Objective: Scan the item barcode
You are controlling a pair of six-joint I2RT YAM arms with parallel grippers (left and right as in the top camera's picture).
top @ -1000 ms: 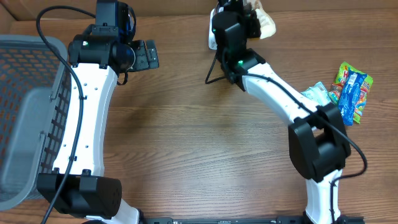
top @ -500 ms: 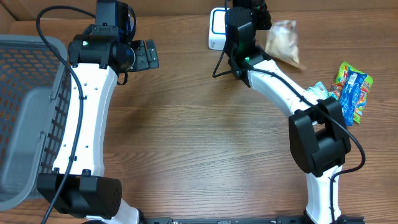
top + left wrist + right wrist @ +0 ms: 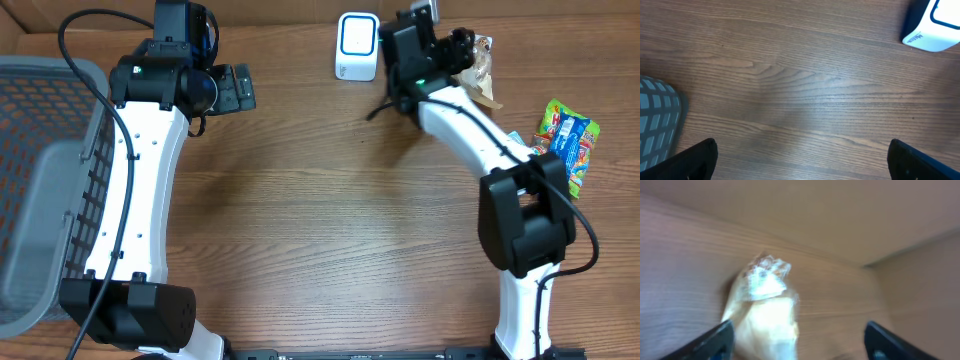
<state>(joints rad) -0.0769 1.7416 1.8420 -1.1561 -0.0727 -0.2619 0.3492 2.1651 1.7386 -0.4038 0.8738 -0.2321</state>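
The white and blue barcode scanner (image 3: 357, 45) stands at the table's back edge; the left wrist view catches it (image 3: 935, 27) at the top right. The item, a tan crinkled snack pouch (image 3: 482, 70), lies right of the scanner. My right gripper (image 3: 458, 47) hovers at the pouch, open. In its wrist view the blurred pouch (image 3: 765, 310) sits beside the left finger (image 3: 720, 340), and my right gripper (image 3: 800, 345) does not clamp it. My left gripper (image 3: 235, 88) hangs open over bare wood left of the scanner, and in its own view my left gripper (image 3: 802, 160) has nothing between its fingers.
A grey mesh basket (image 3: 40, 180) fills the left edge, and its corner (image 3: 657, 120) shows in the left wrist view. Colourful snack packets (image 3: 565, 140) and a pale teal packet (image 3: 515, 150) lie at the right. A brown wall (image 3: 790, 210) rises behind the pouch.
My right gripper swung from over the scanner to the right with the pouch, then opened and let it go. The left arm has not moved.
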